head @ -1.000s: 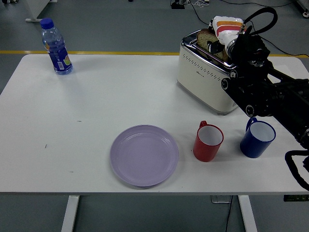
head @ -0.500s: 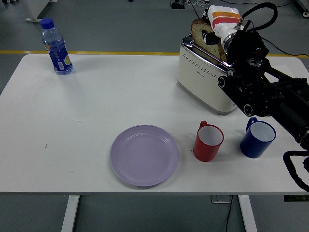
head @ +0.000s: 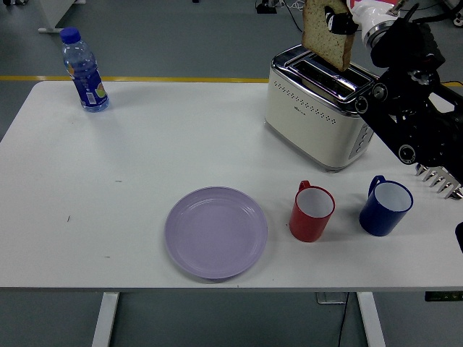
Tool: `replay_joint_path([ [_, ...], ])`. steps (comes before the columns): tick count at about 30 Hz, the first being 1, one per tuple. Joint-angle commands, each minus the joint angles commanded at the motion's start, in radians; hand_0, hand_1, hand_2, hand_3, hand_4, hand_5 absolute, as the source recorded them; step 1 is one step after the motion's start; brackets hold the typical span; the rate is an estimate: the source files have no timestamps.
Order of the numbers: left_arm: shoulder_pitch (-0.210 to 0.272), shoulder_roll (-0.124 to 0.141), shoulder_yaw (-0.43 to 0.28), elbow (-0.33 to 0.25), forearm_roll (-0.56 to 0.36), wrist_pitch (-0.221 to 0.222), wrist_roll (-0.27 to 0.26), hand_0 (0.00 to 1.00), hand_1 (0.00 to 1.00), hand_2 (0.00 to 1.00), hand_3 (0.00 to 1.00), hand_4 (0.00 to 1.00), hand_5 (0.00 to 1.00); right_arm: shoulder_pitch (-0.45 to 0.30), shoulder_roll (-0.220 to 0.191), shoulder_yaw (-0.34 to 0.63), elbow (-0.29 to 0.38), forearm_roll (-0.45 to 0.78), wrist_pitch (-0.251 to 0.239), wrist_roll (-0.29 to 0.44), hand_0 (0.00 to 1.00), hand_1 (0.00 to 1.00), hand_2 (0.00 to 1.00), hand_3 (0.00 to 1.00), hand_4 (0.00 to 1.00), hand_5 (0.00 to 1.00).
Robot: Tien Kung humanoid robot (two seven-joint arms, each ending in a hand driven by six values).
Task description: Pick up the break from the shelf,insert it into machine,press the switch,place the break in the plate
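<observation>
At the upper right of the frame the right hand [head: 346, 16] pinches the bread slice [head: 327, 36] clear above the toaster [head: 311, 116], ready for the plate [head: 215, 231].

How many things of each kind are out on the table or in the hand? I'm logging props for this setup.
Cups: 2, a red cup and a blue cup
Plate: 1
Toaster: 1
Water bottle: 1
Bread slice, held by the right hand: 1
Total: 6
</observation>
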Motion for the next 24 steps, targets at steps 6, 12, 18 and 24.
replay_joint_path([
  [6,0.003,-0.001,-0.007,0.0,0.011,-0.001,0.002,0.688,0.697,0.679,0.568,0.282,0.818,-0.033,-0.068,0.034,0.126,0.074,-0.016,-0.012,0.198,0.226,0.331,0.438,0.408,0.002],
  [12,0.005,-0.002,-0.006,0.0,0.01,0.0,0.001,0.688,0.698,0.68,0.568,0.282,0.818,-0.071,-0.126,0.052,0.249,0.173,-0.017,-0.027,0.181,0.189,0.328,0.434,0.411,0.002],
  [18,0.009,-0.004,-0.017,0.0,0.025,-0.001,0.003,0.688,0.698,0.679,0.567,0.282,0.819,-0.113,-0.173,0.078,0.399,0.294,0.006,-0.049,0.178,0.191,0.326,0.433,0.411,0.002],
  [24,0.013,-0.006,-0.022,0.0,0.032,-0.002,0.004,0.686,0.697,0.679,0.568,0.279,0.819,-0.152,-0.204,0.088,0.52,0.374,0.026,-0.07,0.178,0.188,0.326,0.432,0.418,0.002],
])
